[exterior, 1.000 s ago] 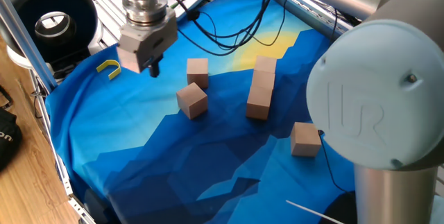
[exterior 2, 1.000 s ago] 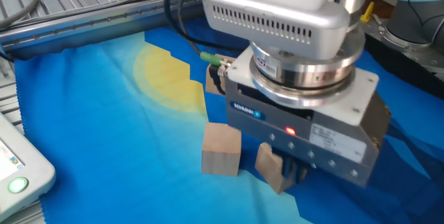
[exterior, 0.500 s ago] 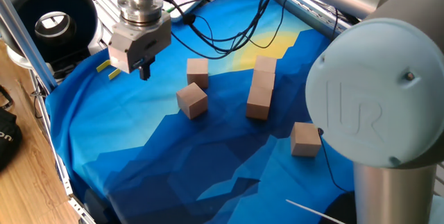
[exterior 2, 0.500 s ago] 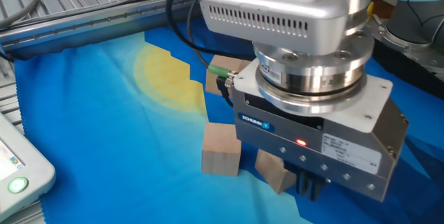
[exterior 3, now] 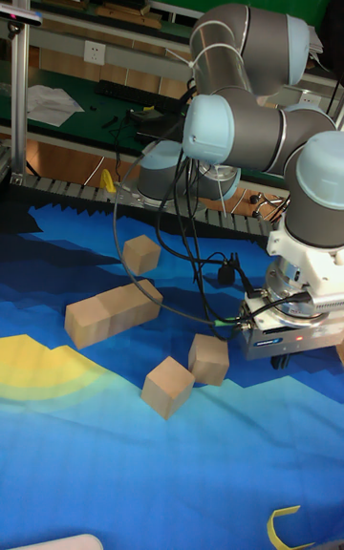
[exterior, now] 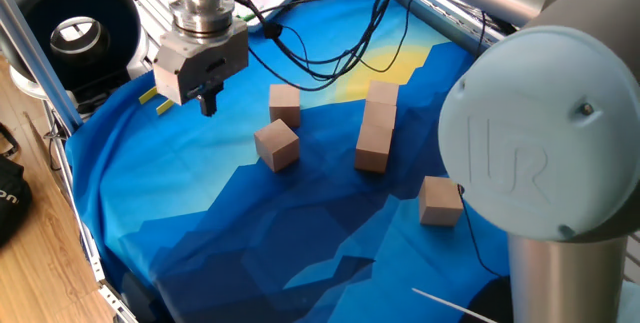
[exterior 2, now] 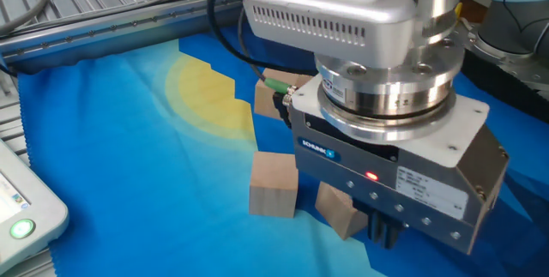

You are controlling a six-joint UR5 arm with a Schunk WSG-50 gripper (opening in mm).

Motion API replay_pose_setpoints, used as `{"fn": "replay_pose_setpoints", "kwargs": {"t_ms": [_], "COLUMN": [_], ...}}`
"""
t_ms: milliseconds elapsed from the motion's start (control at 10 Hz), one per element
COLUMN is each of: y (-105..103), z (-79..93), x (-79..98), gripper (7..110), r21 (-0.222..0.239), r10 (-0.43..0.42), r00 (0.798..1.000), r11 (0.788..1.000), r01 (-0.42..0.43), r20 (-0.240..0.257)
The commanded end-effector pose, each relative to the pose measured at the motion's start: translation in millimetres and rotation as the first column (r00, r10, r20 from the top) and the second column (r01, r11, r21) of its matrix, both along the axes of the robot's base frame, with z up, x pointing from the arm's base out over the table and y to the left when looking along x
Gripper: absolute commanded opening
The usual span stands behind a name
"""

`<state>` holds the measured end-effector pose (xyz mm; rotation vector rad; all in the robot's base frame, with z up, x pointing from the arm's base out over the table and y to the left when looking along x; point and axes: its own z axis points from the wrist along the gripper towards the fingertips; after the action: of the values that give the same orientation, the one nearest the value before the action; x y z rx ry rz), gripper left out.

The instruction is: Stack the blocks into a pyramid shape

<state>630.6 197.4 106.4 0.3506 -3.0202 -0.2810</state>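
Two-finger gripper (exterior: 208, 104) hovering empty above blue cloth (exterior: 200, 213), fingers apparently pressed together, though hard to tell. Plain light-brown wooden cubes (exterior: 277, 145) scattered mid-cloth, three in a row (exterior 3: 112, 310). Risk: descending shut, knocking cubes aside; snagging small yellow U-shaped piece (exterior 3: 290, 525).

I see a cloth (exterior: 250, 223) over the table in angular patches of mid and dark blue, with one yellow patch (exterior 2: 206, 97) near its far edge. The plain wooden cubes (exterior: 372, 128) read light brown, unmarked. A small U-shaped piece (exterior 3: 287, 525) is bright yellow. My gripper's (exterior: 208, 103) body is pale grey metal with black fingers; a red light (exterior 2: 371, 175) glows on its side. Arm joint caps (exterior 3: 215, 135) are light blue, links grey. Cables (exterior: 310, 53) are black.
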Motion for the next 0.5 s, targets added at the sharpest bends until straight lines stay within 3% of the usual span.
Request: {"fn": "replay_pose_setpoints", "kwargs": {"t_ms": [0, 100, 200, 400], "y": [-38.7, -71.1, -94.8, -125.0], "z": [8.6, 10.6, 9.3, 9.1], "x": [-1.2, 4.6, 10.9, 22.1], "gripper": [7, 7, 7, 7], "r21": [-0.019, -0.06, -0.071, -0.052], "r10": [0.141, 0.225, 0.271, 0.307], "r00": [0.989, 0.972, 0.96, 0.95], "r11": [0.99, 0.972, 0.959, 0.949], "r01": [-0.142, -0.229, -0.275, -0.31], "r20": [-0.055, -0.071, -0.071, -0.054]}}
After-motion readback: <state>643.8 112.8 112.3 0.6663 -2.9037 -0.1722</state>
